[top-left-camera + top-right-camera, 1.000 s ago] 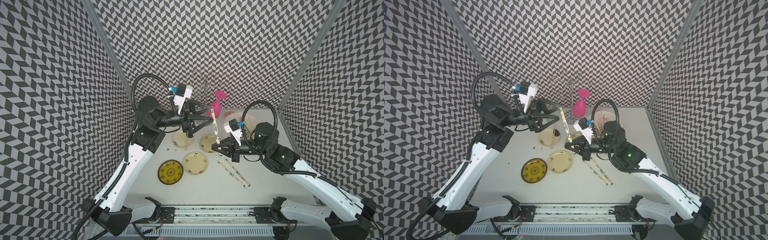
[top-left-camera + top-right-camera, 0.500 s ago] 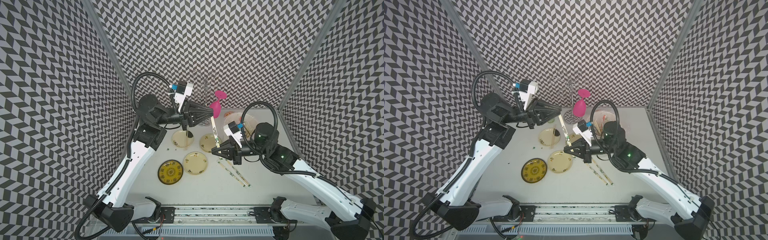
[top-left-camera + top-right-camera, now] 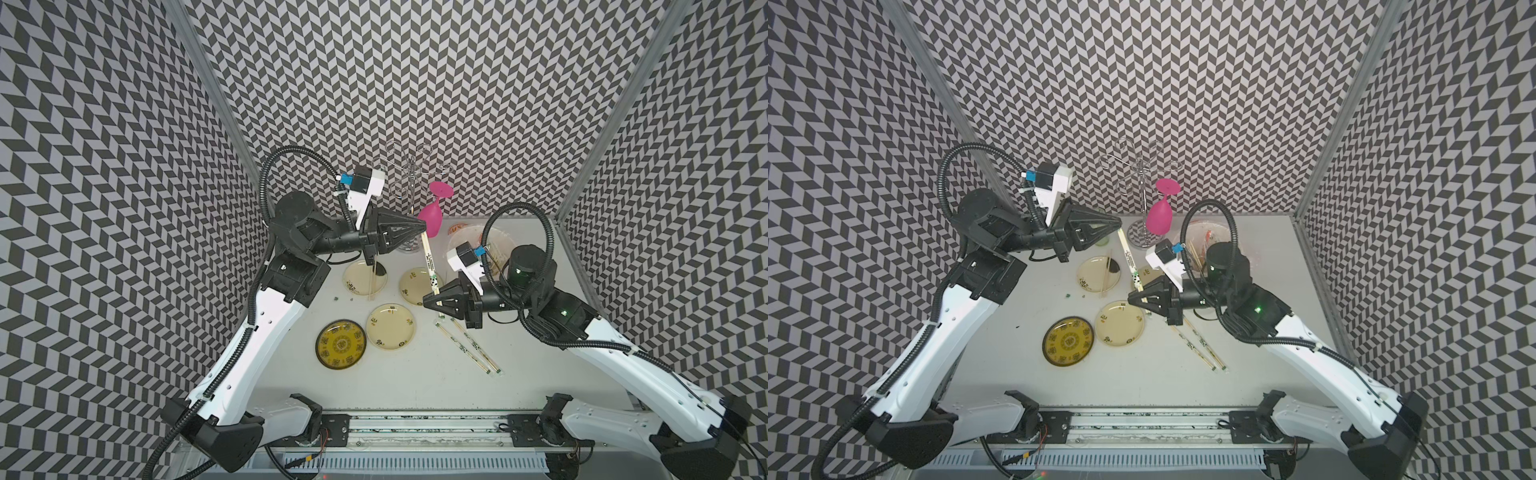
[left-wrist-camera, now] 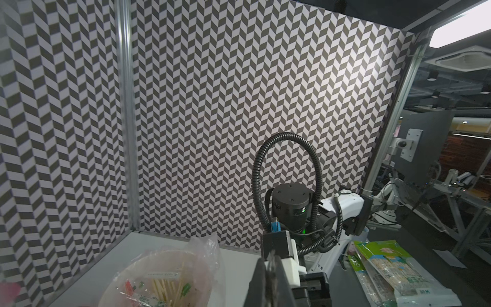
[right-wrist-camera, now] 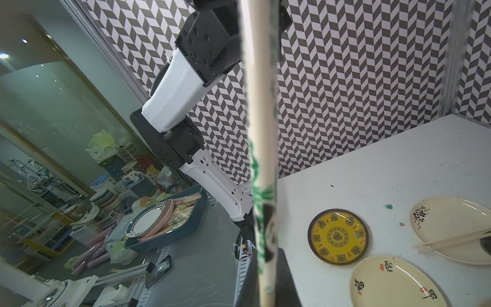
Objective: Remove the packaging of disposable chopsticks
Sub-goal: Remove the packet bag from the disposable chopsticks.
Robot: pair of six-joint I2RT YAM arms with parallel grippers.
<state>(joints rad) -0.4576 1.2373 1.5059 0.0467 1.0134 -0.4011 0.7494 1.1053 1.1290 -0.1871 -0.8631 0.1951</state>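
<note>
The long narrow clear plastic sleeve [image 3: 429, 266], printed with panda marks and green, hangs steeply tilted in the air over the table. It spans the two grippers, with the pale bamboo chopsticks [image 5: 258, 93] inside it. The right gripper [image 3: 427, 300] has its jaws clamped tight on the lower end. In the right wrist view the wrapped pair rises from between the fingers, close and blurred. The left gripper [image 3: 423, 227] tapers to a point at the upper end, its jaws drawn almost together on it. Whether they pinch plastic alone or the sticks too cannot be made out. In the left wrist view the fingers [image 4: 258, 284] are a dark blur cut off by the frame edge.

Under the sleeve, a cream plate with small dark marks [image 3: 410, 286] is partly covered by it and by the right gripper. Beside it, a second cream plate [image 3: 353, 277] carries a bare pair of chopsticks [image 3: 371, 286], whose far ends the left gripper hides. Nearer the rail lie a third cream plate with red and black characters [image 3: 390, 328] and a yellow patterned plate with a dark rim [image 3: 340, 344]. Two more wrapped pairs [image 3: 468, 350] lie side by side on the white tabletop [image 3: 415, 382], their upper ends lost under the right gripper. At the back, a pink wine glass [image 3: 431, 216] hangs upside down from a wire rack [image 3: 409, 178]. A white bucket lined with a crinkled bag [image 3: 1210, 228] is largely masked by the right arm's cable and camera
</note>
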